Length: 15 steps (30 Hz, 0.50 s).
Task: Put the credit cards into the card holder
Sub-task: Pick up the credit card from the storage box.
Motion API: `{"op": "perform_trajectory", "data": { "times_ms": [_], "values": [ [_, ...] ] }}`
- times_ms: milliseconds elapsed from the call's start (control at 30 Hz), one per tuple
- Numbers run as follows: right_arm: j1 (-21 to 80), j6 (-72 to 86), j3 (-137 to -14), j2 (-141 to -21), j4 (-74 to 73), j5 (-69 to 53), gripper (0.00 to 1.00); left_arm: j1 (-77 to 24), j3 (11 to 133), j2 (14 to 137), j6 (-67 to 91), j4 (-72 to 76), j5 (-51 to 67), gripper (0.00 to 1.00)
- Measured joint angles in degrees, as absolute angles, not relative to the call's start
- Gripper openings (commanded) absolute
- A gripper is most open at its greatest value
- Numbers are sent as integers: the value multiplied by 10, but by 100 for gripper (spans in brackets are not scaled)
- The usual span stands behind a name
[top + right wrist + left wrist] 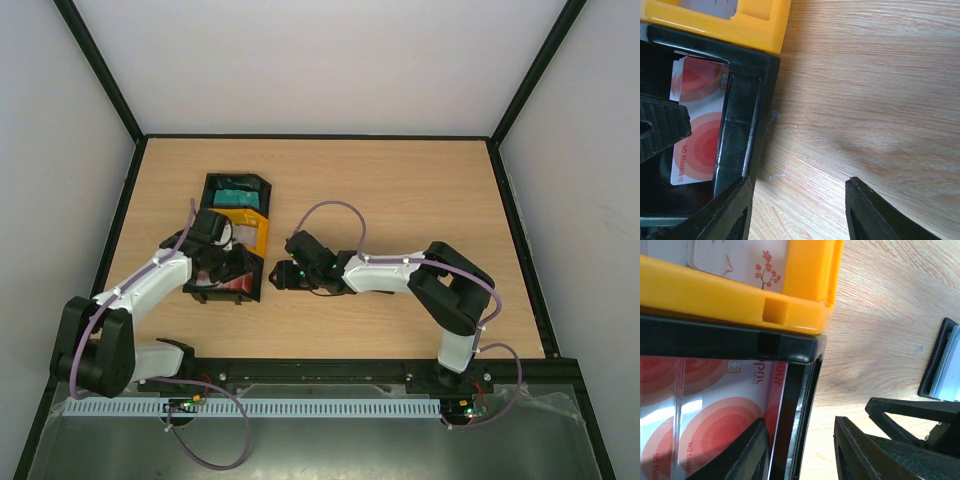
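The light wooden bench (400, 180) carries a row of three open plastic trays in its left half. The row runs from near the far edge toward the near edge, with the walls touching. There is a far black tray (208, 190), a yellow tray (262, 235) in the middle and a near black tray (740, 130).

Each tray keeps one kind of card lying flat and apart from the others, I think so that a finger can reach it alone. A thin teal card (238, 195) lies in the far black tray. A whitish card with red blossoms (740, 260) lies in the yellow tray, and overlapping red-and-white cards with round rings (697, 100) lie in the near black tray.

The left gripper (799, 425) hangs over the right wall of the near black tray with its fingers parted and nothing held. One finger is above the red-and-white cards and the other is outside the wall, above bare wood. With the wall between the fingers, there seems to be little room to get under a card edge.

The right gripper (800, 195) is just beside the same wall, on its outer side. It is half open over bare wood and it is empty. Toward the right edge of the bench the wood is free. The narrow place is between the two grippers.

I cannot find the card holder with certainty. A black-rimmed piece with a pale grey face (940, 360), seen from the left wrist, may be it.
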<state>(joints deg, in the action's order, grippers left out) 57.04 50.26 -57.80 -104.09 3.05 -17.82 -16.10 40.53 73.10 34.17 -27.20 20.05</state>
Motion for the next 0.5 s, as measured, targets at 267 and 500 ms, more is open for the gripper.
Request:
{"op": "perform_trajectory", "data": {
  "times_ms": [267, 500],
  "values": [
    [570, 502, -578, -1041, 27, -172, 50, -173, 404, 749, 347, -256, 205, 30],
    [570, 501, -578, -1041, 20, -166, 50, -208, 405, 777, 353, -254, 162, 15]
  ]
}}
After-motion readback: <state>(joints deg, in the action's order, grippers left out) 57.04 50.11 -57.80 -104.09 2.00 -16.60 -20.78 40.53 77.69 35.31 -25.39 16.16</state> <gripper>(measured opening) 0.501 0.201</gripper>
